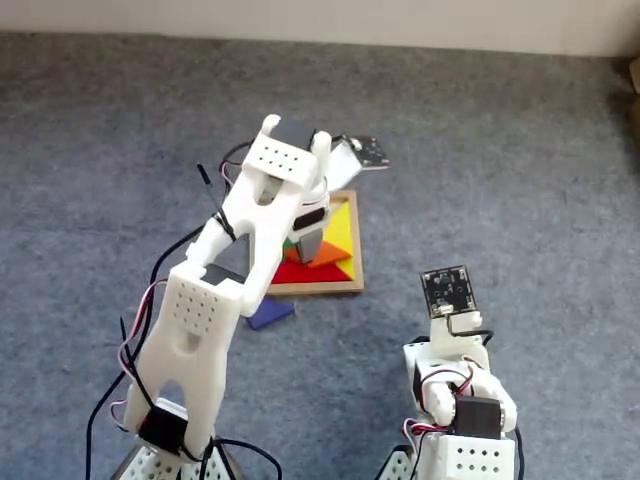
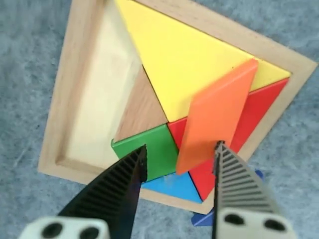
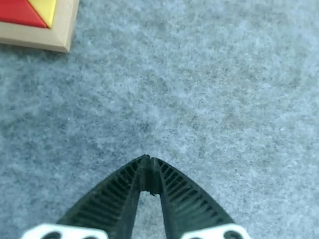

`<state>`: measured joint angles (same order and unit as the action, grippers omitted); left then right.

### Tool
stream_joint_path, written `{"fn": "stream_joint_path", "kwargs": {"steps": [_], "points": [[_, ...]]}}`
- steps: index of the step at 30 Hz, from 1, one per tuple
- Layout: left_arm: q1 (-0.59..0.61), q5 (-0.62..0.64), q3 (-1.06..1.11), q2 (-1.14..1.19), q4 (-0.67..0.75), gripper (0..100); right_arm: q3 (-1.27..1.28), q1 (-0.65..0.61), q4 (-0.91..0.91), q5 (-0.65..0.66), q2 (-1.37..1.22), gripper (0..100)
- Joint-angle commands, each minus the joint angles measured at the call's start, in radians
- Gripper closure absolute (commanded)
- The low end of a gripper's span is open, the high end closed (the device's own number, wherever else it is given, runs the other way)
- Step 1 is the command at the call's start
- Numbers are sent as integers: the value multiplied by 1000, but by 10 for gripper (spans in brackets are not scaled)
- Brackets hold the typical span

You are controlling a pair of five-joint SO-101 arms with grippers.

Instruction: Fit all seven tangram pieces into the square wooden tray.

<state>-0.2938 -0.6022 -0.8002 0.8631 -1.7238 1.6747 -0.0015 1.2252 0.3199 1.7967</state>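
Counting one tray [image 2: 56, 124], one orange piece [image 2: 214, 117]

The tray [image 1: 330, 289] is lying on the tabletop [image 1: 500, 150], with pieces sitting flat inside it. The left gripper [image 2: 180, 147] is hanging over the tray, and a parallelogram [image 2: 214, 117] is tilting between its fingers [image 2: 124, 184]. A loose piece [image 1: 270, 314] is lying just outside the tray's near edge. The right gripper [image 3: 149, 160] is hanging right of the tray, well apart.
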Motion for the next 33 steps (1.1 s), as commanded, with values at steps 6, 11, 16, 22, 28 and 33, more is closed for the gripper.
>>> {"fn": "stream_joint_path", "kwargs": {"steps": [6,11,16,22,28,33], "points": [[-56,60,-44,-42,8,767,67,8,-1,12,13,992],[-77,63,-116,-59,-18,768,67,8,-1,12,13,992],[-108,103,-130,-62,-18,766,67,8,-1,12,13,992],[-122,112,-128,-22,-15,768,67,8,-1,12,13,992],[-124,147,-130,85,-15,769,67,8,-1,12,13,992],[-120,144,-130,102,-15,840,67,8,-1,12,13,992]]}}
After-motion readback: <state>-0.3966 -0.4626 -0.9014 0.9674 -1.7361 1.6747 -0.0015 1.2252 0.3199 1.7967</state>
